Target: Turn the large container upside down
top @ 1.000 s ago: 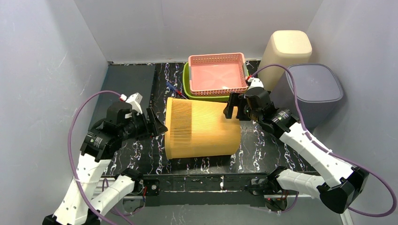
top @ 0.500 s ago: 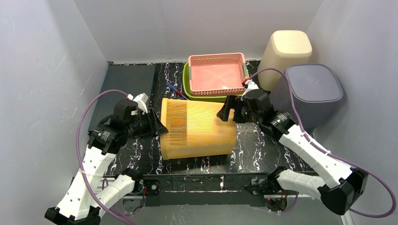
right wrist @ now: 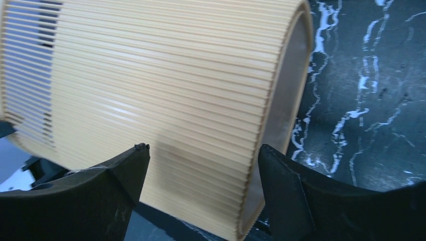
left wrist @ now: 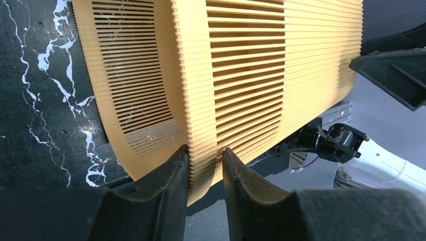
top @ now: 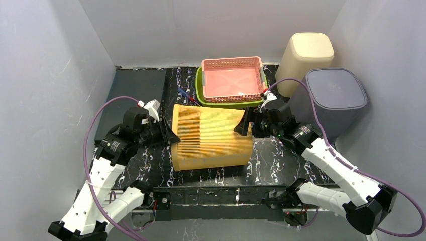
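Lying on its side on the black marbled counter (top: 281, 155), the large container (top: 213, 138) is seen stretched between the two end effectors, its slatted yellow wall facing up. The left end effector (left wrist: 205, 153) is clenched on the container's wall at the open mouth: one finger is set inside the rim and the other outside, with the slats pinched between them. The rest of the container extends away from this end effector toward the other arm. The right end effector (right wrist: 201, 150) is released, its fingers spread wide; the container's far end is framed just ahead of them, and whether either finger touches the slats cannot be told. Beyond the right end effector and a little toward the left arm's side, a pink basket (top: 232, 79) is nested in a green tray (top: 201, 93). On its outer side, a grey bin (top: 334, 95) is placed near, with a cream bin (top: 305, 52) behind it.
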`<state>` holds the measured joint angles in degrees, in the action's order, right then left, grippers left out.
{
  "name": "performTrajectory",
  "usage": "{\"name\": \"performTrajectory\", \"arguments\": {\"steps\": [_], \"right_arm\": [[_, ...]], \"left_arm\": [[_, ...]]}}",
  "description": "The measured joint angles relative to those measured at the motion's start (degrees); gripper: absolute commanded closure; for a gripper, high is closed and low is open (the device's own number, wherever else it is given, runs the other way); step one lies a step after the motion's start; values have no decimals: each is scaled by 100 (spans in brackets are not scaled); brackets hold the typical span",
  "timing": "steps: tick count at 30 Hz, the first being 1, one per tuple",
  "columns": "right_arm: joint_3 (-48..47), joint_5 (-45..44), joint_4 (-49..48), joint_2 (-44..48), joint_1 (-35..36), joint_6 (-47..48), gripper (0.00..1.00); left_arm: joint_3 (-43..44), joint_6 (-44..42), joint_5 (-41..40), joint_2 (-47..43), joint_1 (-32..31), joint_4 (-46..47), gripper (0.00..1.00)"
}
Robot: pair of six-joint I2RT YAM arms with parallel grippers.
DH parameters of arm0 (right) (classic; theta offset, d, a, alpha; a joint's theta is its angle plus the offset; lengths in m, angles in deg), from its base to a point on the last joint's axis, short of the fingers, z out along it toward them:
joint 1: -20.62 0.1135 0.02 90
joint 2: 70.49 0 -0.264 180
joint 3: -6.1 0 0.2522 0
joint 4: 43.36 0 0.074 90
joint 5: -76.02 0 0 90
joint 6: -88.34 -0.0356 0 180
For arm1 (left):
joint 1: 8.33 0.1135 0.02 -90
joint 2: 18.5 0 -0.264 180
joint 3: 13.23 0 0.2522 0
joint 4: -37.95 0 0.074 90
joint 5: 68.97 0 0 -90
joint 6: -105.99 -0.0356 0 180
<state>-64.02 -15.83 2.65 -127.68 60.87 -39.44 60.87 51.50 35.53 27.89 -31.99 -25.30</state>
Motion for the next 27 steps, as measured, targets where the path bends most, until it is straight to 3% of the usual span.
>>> {"name": "performTrajectory", "arguments": {"steps": [10, 27], "right_arm": [[0, 227, -52, 214, -111, -109, 26], [-280, 186, 111, 501, -195, -160, 25]], "left_arm": [[-267, 9, 175, -66, -20, 363, 76], [-568, 275, 310, -262, -20, 807, 76]]}}
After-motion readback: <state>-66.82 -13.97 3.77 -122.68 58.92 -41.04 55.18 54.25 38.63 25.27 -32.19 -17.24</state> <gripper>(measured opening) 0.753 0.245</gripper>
